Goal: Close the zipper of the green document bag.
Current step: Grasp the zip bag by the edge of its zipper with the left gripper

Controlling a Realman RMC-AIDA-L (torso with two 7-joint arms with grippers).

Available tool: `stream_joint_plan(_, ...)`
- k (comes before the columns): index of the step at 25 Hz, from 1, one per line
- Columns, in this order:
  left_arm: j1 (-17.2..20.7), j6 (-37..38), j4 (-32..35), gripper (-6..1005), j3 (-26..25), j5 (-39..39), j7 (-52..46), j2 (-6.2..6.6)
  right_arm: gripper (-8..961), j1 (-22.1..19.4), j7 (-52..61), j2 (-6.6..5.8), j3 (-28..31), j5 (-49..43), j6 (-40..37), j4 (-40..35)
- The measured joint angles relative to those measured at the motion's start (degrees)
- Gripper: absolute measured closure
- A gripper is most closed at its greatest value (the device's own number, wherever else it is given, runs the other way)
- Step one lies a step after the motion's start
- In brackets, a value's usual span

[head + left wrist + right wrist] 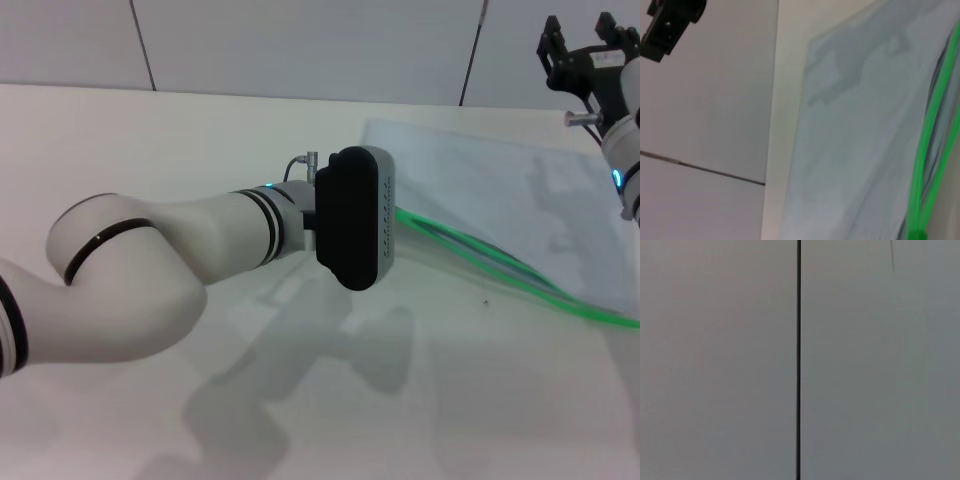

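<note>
The green document bag [520, 200] lies flat on the white table at the right, a translucent grey-blue pouch. Its zipper [500, 265] runs along the near edge as two bright green strands that lie apart. In the left wrist view the strands [932, 130] meet at a small green piece [915, 234]. My left arm reaches in from the left, and its black wrist housing [355, 230] hides the gripper, right at the zipper's left end. My right gripper [585, 45] is raised at the far right, above the bag's far corner, open and holding nothing.
The white table [300, 120] stretches left and forward of the bag. Grey wall panels [715, 360] with a dark seam stand behind it. The bag's right end runs out of the head view.
</note>
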Motion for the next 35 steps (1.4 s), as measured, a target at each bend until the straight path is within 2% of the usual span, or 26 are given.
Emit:
stream_joint_plan(5,-0.94,-2.82,-2.62,646,0.17,-0.83,0.23,0.0,339,-0.16,0.0,-0.02,-0.16,-0.28,0.0,-0.63)
stream_joint_plan(8,-1.06,-3.16,-2.96,806,0.31,-0.9,0.1,-0.06,339,-0.19,0.0,-0.02,-0.27,-0.36,0.0,-0.82)
stream_joint_plan(13,-0.88,-3.35,-2.96,796,0.3,-2.77,-0.16,-0.03,339,-0.75,-0.3,-0.2,-1.48,-0.46,0.84,-2.96)
stream_joint_plan(18,1.25,-6.5,-2.7,895,0.3,-3.07,0.25,0.09,339,-1.23,-0.22,-0.96,-1.09,-3.11,6.26,-6.4)
stream_joint_plan(20,1.8,-7.28,-2.59,908,0.3,-3.08,0.31,0.09,339,-1.83,-0.11,-1.83,-0.73,-4.53,8.73,-8.59)
stream_joint_plan(21,1.97,-7.52,-2.55,915,0.3,-3.09,0.31,0.09,339,-2.63,-0.09,-3.0,-0.49,-5.6,10.83,-10.96)
stream_joint_plan(22,2.07,-7.63,-2.45,922,0.29,-3.09,0.32,0.09,339,-2.91,-0.08,-3.4,-0.44,-5.85,11.26,-11.75)
stream_joint_plan(25,2.2,-7.73,-2.22,936,0.23,-3.12,0.33,0.09,339,-4.76,-0.02,-6.27,-0.23,-7.74,15.17,-17.65)
stream_joint_plan(28,2.51,-7.77,-2.17,938,0.24,-3.12,0.33,0.13,339,-5.74,-0.01,-8.32,0.42,-10.72,19.75,-22.21)
stream_joint_plan(29,2.64,-7.79,-2.15,938,0.25,-3.12,0.33,0.15,339,-5.96,0.03,-9.11,1.61,-13.15,23.52,-24.48)
stream_joint_plan(35,2.86,-7.82,-1.46,942,0.08,-3.78,-0.16,0.23,342,-6.88,-0.09,-9.59,5.09,-18.85,31.36,-28.96)
